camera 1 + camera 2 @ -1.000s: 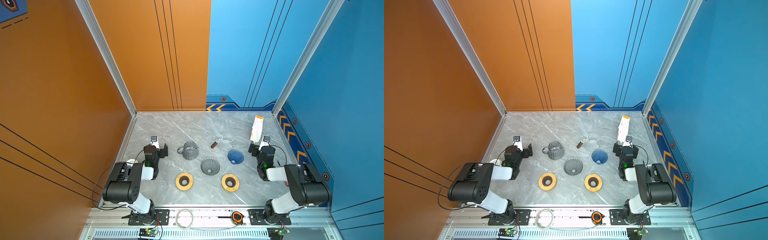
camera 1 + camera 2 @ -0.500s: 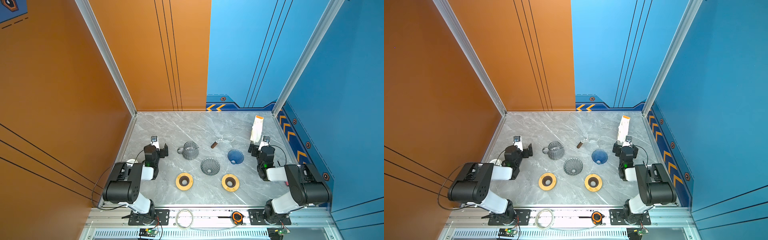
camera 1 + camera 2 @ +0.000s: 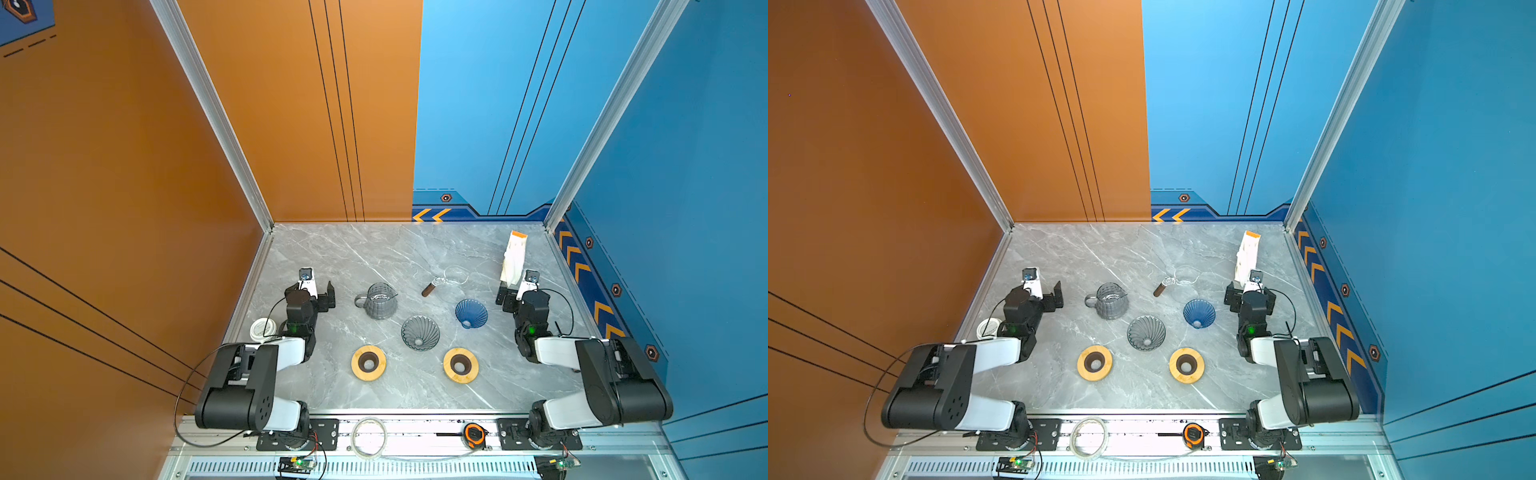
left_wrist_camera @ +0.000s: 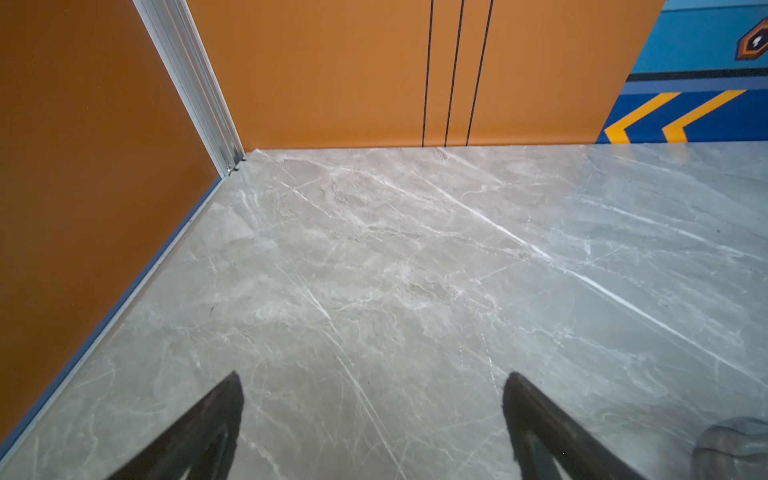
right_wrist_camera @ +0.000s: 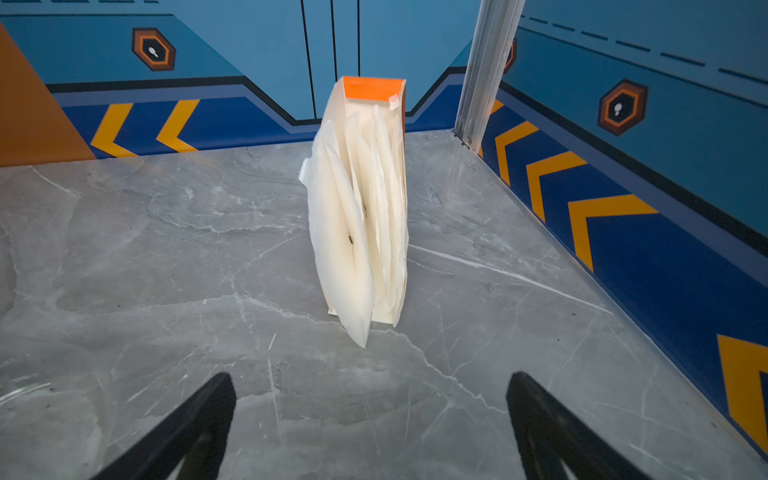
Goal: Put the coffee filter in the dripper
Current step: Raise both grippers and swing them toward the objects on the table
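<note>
- The right gripper (image 5: pixel 370 376) is positioned low over the desk (image 5: pixel 166 257), with its jaws spread wide and nothing between them.
- Straight ahead of it, across a strip of bare desk, the filter pack (image 5: pixel 361 216) is stood upright. It is a carton with an orange top, open on the side facing the gripper.
- White coffee filters (image 5: pixel 345 249) are fanned out of the carton, and the nearest one bulges past the carton's foot.
- In both top views the filter pack (image 3: pixel 514 257) (image 3: pixel 1246 255) is located at the far right of the desk, near the right wall and just beyond the right gripper.
- The left gripper (image 4: pixel 374 376) is likewise spread wide and empty, and is aimed at bare desk toward the far left corner.
- The grey dripper (image 3: pixel 420 332) is set mouth-up at the middle of the desk, with its ribbed inside and bottom hole seen uncovered.
- The blue dripper (image 3: pixel 471 313) is placed near it, between the grey dripper and the right gripper. Only its ribbed wall is shown inside.
- A ribbed glass carafe (image 3: pixel 379 306) is stood between the left gripper and the grey dripper. Its contents cannot be told.
- One wooden ring (image 3: pixel 368 363) and a second (image 3: pixel 460 365) are laid flat toward the front edge, on either side of the grey dripper and apart from it.
- A clear scoop (image 3: pixel 440 280) with a brown handle is laid beyond the drippers, between the carafe and the filter pack.
- A white lid (image 3: pixel 262 328) is laid by the left wall, beside the left arm.
</note>
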`<state>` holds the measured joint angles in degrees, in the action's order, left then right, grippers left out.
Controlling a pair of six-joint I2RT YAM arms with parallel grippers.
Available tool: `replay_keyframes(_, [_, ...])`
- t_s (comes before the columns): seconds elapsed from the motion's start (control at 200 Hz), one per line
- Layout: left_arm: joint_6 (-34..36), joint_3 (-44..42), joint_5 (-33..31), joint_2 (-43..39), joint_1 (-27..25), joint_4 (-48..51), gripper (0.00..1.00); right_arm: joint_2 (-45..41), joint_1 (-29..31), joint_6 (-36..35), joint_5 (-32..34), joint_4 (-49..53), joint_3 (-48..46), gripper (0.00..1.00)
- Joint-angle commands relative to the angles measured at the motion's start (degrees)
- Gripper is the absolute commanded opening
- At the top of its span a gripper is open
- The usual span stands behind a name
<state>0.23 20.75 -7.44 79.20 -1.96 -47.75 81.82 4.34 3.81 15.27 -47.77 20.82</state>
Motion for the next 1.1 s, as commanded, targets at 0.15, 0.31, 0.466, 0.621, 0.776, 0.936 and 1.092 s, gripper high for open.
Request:
replay_keyframes(0.15, [-1.5, 7.6, 1.6, -11.0, -0.2, 22.3, 0.98, -9.5, 1.2, 0.0, -0.1, 16.4, 5.8, 1.00])
replay_keyframes(0.31, [-2.1, 13.0, 4.0, -15.8, -0.2, 35.4, 0.98, -14.8, 2.7, 3.4, -0.7, 27.9, 11.0, 1.00])
replay_keyframes(0.466, [-4.4, 18.9, 5.2, -19.5, -0.3, 48.8, 0.98, -17.7, 4.6, 5.2, -2.7, 41.6, 18.4, 1.00])
replay_keyframes(0.621, [-7.3, 23.9, 6.8, -22.2, -0.3, 62.0, 0.98, -19.2, 6.2, 5.4, -7.2, 54.7, 26.4, 1.00])
replay_keyframes(0.776, [-10.9, 28.1, 10.3, -24.1, -0.4, 73.1, 0.98, -20.8, 7.8, 4.2, -12.9, 64.5, 31.7, 1.00])
replay_keyframes(0.936, [-16.1, 30.0, 15.9, -24.6, -0.8, 82.8, 0.98, -21.5, 9.2, 3.8, -19.3, 72.1, 34.7, 1.00])
replay_keyframes(1.092, [-21.8, 28.4, 20.3, -25.3, -1.8, 87.9, 0.99, -21.6, 12.6, 2.4, -22.7, 79.5, 37.1, 1.00])
